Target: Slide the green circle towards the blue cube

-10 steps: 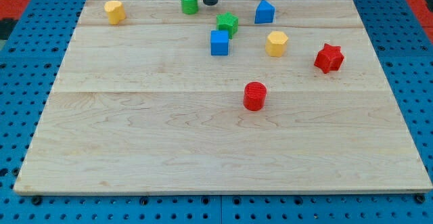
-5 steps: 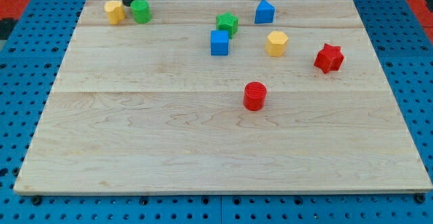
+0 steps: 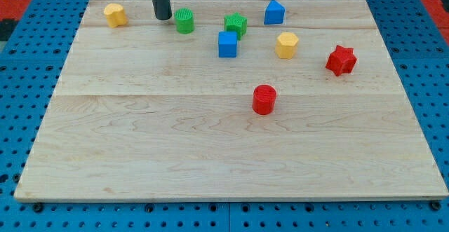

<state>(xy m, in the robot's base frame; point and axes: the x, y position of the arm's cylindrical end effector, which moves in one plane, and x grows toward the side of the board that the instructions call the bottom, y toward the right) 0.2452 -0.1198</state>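
The green circle (image 3: 184, 20) stands near the view's top, left of centre. The blue cube (image 3: 227, 44) sits to its right and a little lower, with open board between them. My tip (image 3: 163, 17) rests on the board just left of the green circle, close to it; whether it touches cannot be told.
A green star (image 3: 236, 24) sits just above the blue cube. A second blue block (image 3: 274, 12) stands at the top. Two yellow blocks lie at the top left (image 3: 115, 14) and right of the cube (image 3: 286, 45). A red star (image 3: 341, 59) and a red cylinder (image 3: 264, 99) lie lower right.
The green circle went left next to the top-left yellow block, then came back right toward the blue cube. My tip moved from right of it to its left side.
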